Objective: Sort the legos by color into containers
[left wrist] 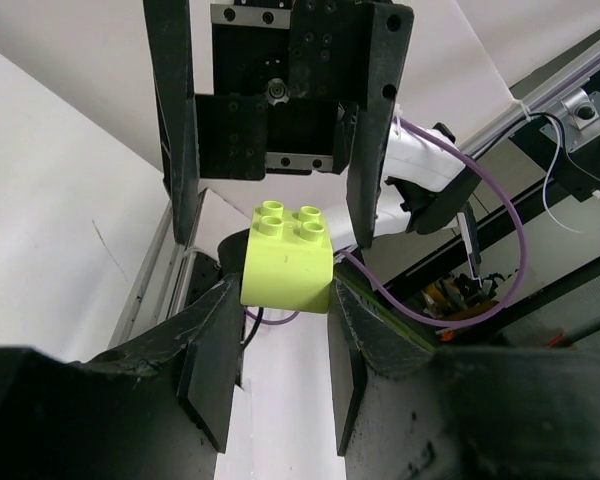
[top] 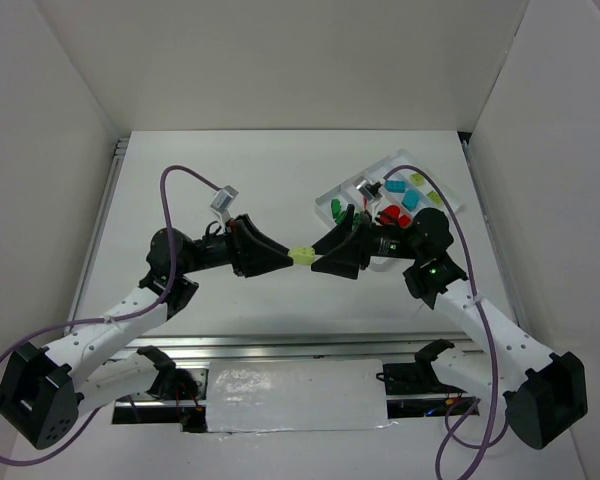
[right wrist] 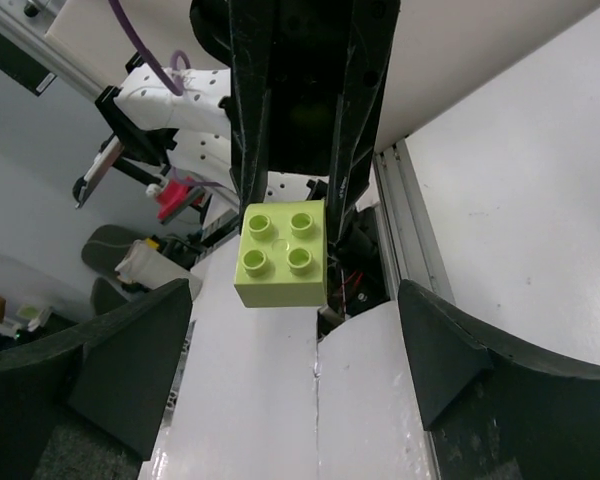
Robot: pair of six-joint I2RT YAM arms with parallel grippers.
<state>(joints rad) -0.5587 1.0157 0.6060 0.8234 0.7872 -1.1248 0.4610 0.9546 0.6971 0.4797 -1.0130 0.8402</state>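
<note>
Two grippers, one brick, as it looks from my remote console. At the bottom of the overhead frame both arm bases sit at the near edge of the white table (top: 230,170). The arms reach inward until the left gripper (top: 289,258) and the right gripper (top: 316,259) meet nose to nose at frame centre. Between them is the lime-yellow brick (top: 300,255), a four-stud piece with its studs facing the right gripper. In my left wrist view, that arm's own fingers (left wrist: 215,350) rise from the bottom edge and press on opposite sides of the brick's lower part, clamped on it. The other arm's fingers come down from the top of that frame and flank the brick on both sides; I cannot tell whether the one on the right of the frame touches it. In my right wrist view, that arm's own fingers (right wrist: 130,360) stand spread wide at the lower corners, apart from the brick at frame centre. Farthest off, in the upper right of the overhead frame, the white tray (top: 355,180) lies at an angle, its near end hidden by the right arm. Cyan bricks (top: 412,197), a red brick (top: 390,214) and a green brick (top: 337,208) lie in it; I cannot tell which compartment holds which.
</note>
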